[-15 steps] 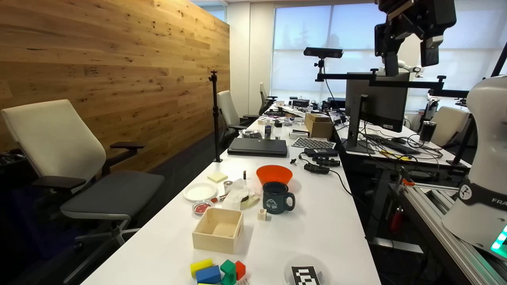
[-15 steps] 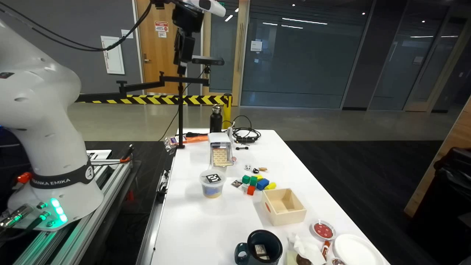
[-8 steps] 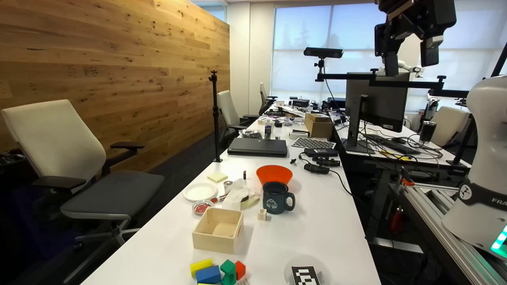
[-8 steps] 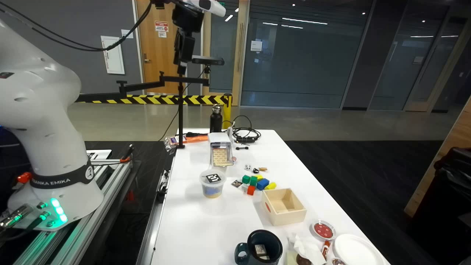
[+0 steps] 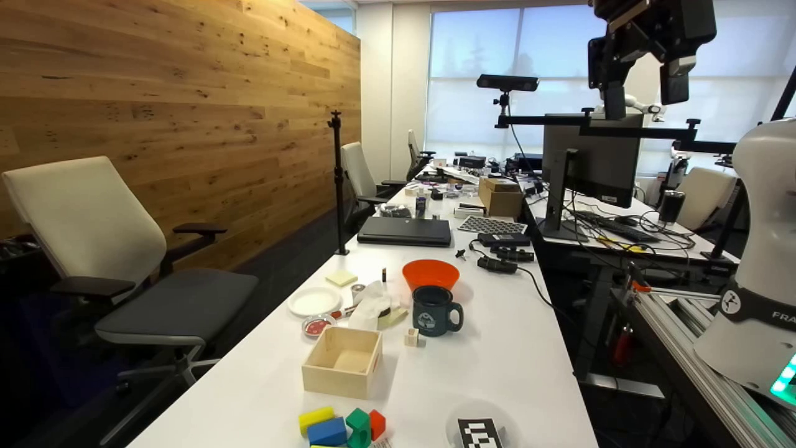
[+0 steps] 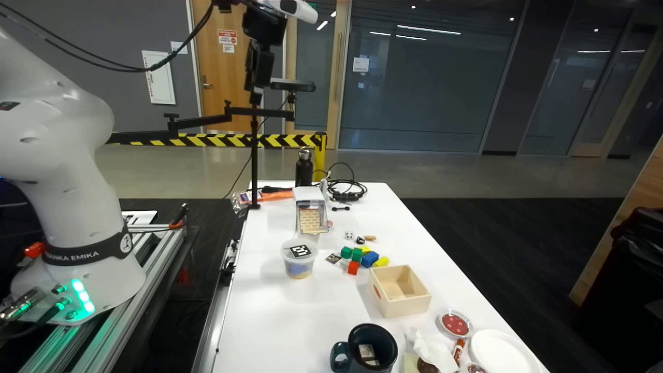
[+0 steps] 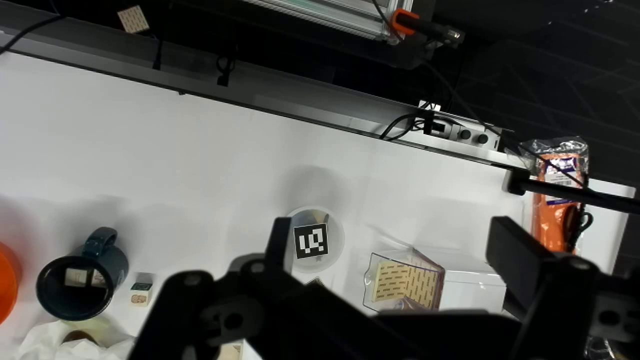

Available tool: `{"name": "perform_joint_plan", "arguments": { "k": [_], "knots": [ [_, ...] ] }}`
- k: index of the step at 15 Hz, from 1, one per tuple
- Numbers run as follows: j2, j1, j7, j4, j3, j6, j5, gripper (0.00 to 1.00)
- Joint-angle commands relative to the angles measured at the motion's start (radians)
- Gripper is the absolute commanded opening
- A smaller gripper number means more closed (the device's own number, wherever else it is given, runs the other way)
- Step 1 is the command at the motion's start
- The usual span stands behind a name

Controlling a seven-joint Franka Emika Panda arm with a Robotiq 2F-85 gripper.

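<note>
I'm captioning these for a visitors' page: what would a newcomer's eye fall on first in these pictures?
Probably the open black gripper, hanging high above the white table. Next, likely the bright orange bowl, behind the dark mug in an exterior view. Then the colorful blocks, clustered beside the wooden box, and the black-and-white tag on the lidded tub.

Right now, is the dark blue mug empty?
No, the wrist view shows two small pale blocks inside the mug.
</note>
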Motion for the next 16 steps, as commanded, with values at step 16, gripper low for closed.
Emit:
{"name": "perform_joint_plan", "arguments": {
  "k": [16],
  "knots": [
    [0.279,-0.049,-0.042,0.133,0.053,0.375,-0.099,1.0]
  ]
}}
